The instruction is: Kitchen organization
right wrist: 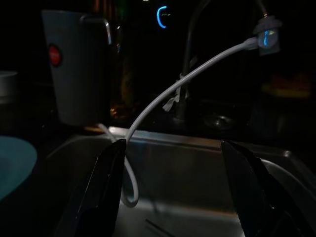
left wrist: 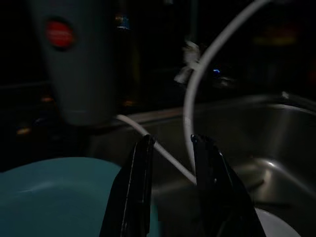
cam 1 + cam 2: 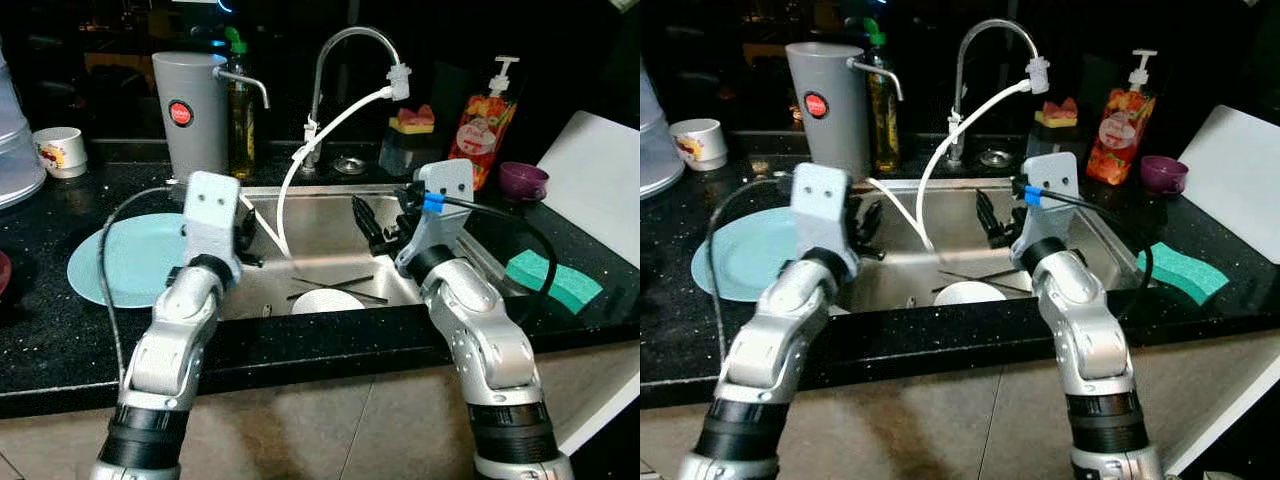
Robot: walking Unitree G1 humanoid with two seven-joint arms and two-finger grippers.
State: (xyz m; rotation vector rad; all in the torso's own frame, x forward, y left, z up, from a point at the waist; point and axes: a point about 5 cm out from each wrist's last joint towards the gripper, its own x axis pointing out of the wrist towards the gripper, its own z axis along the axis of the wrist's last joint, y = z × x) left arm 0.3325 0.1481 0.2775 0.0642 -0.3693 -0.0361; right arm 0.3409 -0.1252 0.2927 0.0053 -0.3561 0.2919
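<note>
Head views. Landmark: steel sink (image 3: 330, 235), set in a black speckled counter (image 3: 60, 330). Behind the sink: curved chrome tap (image 3: 345, 60) with a white hose (image 3: 320, 140) running from its spout down into the basin. Left of the tap, a grey cylindrical dispenser (image 3: 190, 110) with a red round badge, and a bottle with a green cap (image 3: 240, 110) just beside it. Right of the tap: a dark holder with a yellow sponge (image 3: 412, 122), a soap pump bottle (image 3: 485, 120), a purple cup (image 3: 523, 181). Left of the sink: pale blue round plate (image 3: 125, 260), flat on the counter; farther left, a white mug (image 3: 60, 150). Right of the sink: green sponge (image 3: 555, 280) and a white board (image 3: 600, 190). In the basin: a white bowl (image 3: 327, 300) near the front wall, thin dark chopsticks (image 3: 335, 285) behind it. Left gripper (image 3: 865, 228) over the sink's left rim; right gripper (image 3: 368, 225) over the basin, fingers spread, empty.

Left wrist view. Dark. Fingers (image 2: 136, 192) a narrow gap apart, holding nothing; the hose crosses beyond them, blue plate at one side.

Right wrist view. Dark. Fingers (image 1: 106, 187) wide apart, nothing between; hose and dispenser beyond.
</note>
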